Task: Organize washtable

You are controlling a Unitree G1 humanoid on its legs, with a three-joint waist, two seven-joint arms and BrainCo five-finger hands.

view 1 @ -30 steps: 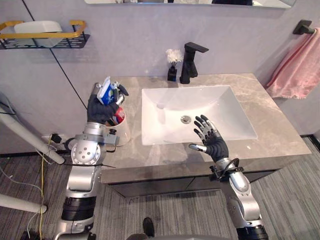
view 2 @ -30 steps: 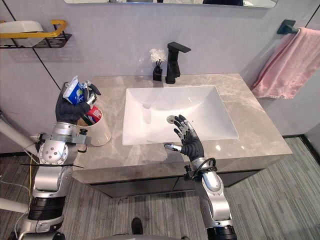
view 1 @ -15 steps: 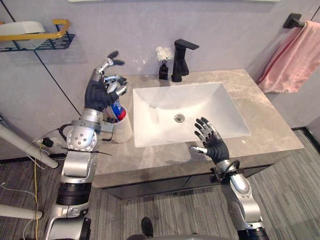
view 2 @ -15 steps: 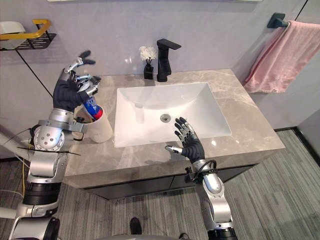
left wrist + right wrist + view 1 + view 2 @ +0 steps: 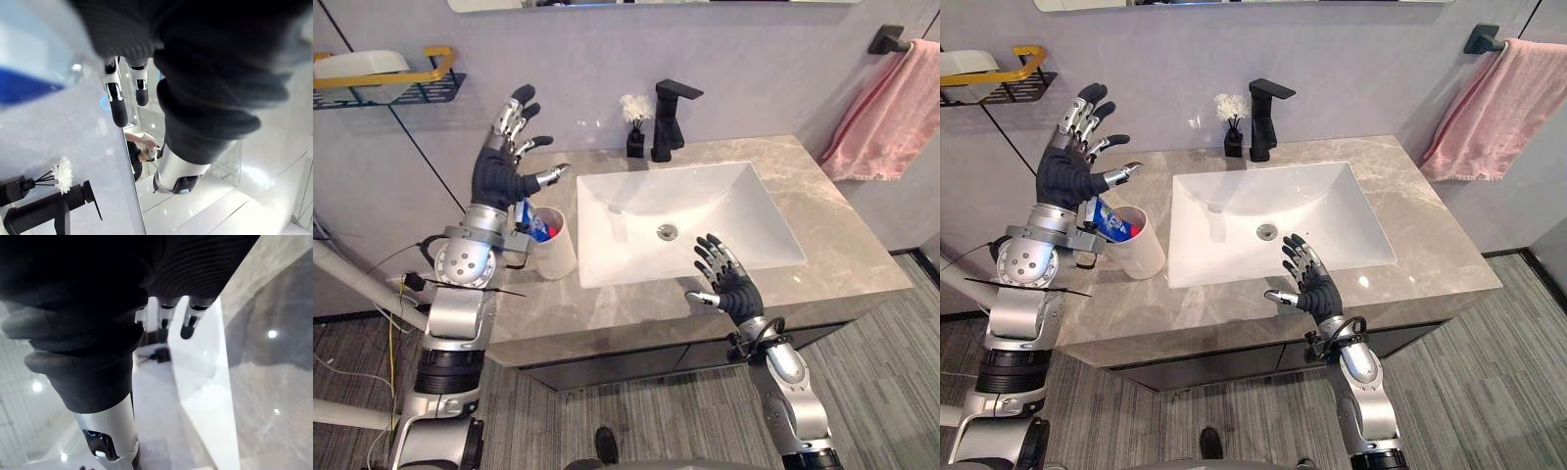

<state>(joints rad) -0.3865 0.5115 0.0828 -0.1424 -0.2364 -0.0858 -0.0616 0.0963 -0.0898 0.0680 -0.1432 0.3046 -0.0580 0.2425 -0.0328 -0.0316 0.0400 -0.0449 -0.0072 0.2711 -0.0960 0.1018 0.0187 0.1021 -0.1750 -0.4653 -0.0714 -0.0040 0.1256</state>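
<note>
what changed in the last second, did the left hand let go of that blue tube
Yes. The left hand lowered the blue tube into the white cup, let go, and rose above it with its fingers spread. The tube now leans inside the cup. The right hand stayed open over the front edge of the sink, and the cup kept its place beside the sink.

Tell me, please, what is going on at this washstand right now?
The robot is tidying the washtable. Its left hand is open and raised above the white cup beside the sink, holding nothing. A blue-and-white tube leans in that cup. Its right hand, also open and empty, hovers over the washtable's front edge by the sink.
</note>
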